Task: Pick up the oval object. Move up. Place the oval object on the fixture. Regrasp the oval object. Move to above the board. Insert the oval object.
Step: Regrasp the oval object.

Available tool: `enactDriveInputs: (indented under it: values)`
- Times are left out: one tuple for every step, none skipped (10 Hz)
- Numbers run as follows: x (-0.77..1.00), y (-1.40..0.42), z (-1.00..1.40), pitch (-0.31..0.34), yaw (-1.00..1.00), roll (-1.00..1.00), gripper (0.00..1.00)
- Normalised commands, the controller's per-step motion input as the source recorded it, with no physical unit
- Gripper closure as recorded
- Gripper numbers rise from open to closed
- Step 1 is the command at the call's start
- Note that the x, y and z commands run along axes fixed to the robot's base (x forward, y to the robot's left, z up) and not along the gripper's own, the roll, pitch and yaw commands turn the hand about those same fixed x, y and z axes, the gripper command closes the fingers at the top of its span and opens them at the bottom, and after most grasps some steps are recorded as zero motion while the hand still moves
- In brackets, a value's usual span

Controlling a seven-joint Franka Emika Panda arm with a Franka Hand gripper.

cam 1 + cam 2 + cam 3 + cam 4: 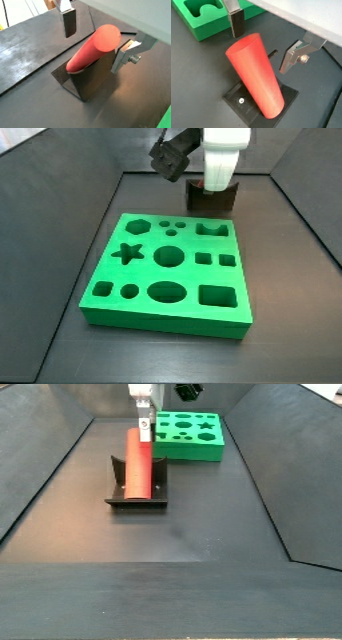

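Red and smooth, the oval object [254, 75] leans tilted on the fixture [87, 77], its lower end on the base plate. My gripper [266, 41] hangs above its upper end with the jaws spread apart; the fingers [69, 22] stand on either side and I do not touch the peg. In a side view the board [167, 268] lies on the floor just in front of the fixture.
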Motion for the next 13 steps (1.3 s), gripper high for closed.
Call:
enactDriveInputs:
  values:
    - [0.44,-0.01,0.01,0.250,0.05,-0.05,0.00]
    - [0.38,-0.01,0.00,0.255,0.05,-0.05,0.00]
    - [0.33,-0.01,0.00,0.250,0.06,-0.05,0.00]
    - [0.30,-0.01,0.00,0.242,0.06,-0.05,0.00]
    - [0.24,-0.01,0.00,0.234,0.06,-0.04,0.00]
    - [0.21,-0.01,0.00,0.234,0.06,-0.04,0.00]
    - [0.14,-0.01,0.00,0.236,0.06,-0.04,0.00]
    - [0.10,-0.01,0.00,0.236,0.05,-0.05,0.00]
    - [0.08,-0.01,0.01,0.227,0.05,-0.05,0.00]
    - [0.08,-0.01,0.01,0.224,0.05,-0.05,0.00]
    - [0.08,-0.01,0.01,0.223,0.05,-0.05,0.00]
    - [0.08,-0.01,0.01,0.223,0.05,-0.05,0.00]
    - [0.08,-0.01,0.01,0.223,0.05,-0.05,0.00]
